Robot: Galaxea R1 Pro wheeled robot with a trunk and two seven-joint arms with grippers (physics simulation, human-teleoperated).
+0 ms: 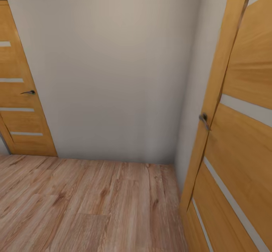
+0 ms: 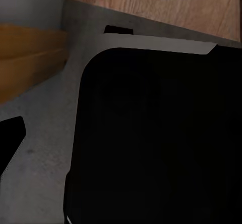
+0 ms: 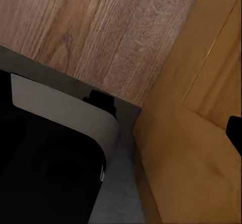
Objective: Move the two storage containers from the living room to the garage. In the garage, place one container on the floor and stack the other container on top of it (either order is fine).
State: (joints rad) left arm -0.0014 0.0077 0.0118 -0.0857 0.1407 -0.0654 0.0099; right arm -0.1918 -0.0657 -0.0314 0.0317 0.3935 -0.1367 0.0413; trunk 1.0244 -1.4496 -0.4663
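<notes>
Neither red-orange storage container is in view. In the head view I face a corner of a passage with light wood plank flooring (image 1: 87, 206) and a plain beige wall (image 1: 113, 74). A dark sliver that may be a finger of my left gripper (image 2: 10, 138) sits at the edge of the left wrist view, over grey ground. A similar dark tip (image 3: 235, 133) shows in the right wrist view against a wooden door. Whether either gripper is open or shut is hidden.
An open wood-panelled door (image 1: 241, 150) with a metal handle (image 1: 204, 121) stands close on my right, its leaf (image 3: 201, 148) near my black base (image 3: 45, 168). A second closed door (image 1: 22, 104) is at the far left. The base (image 2: 161, 143) fills the lower right of the left wrist view.
</notes>
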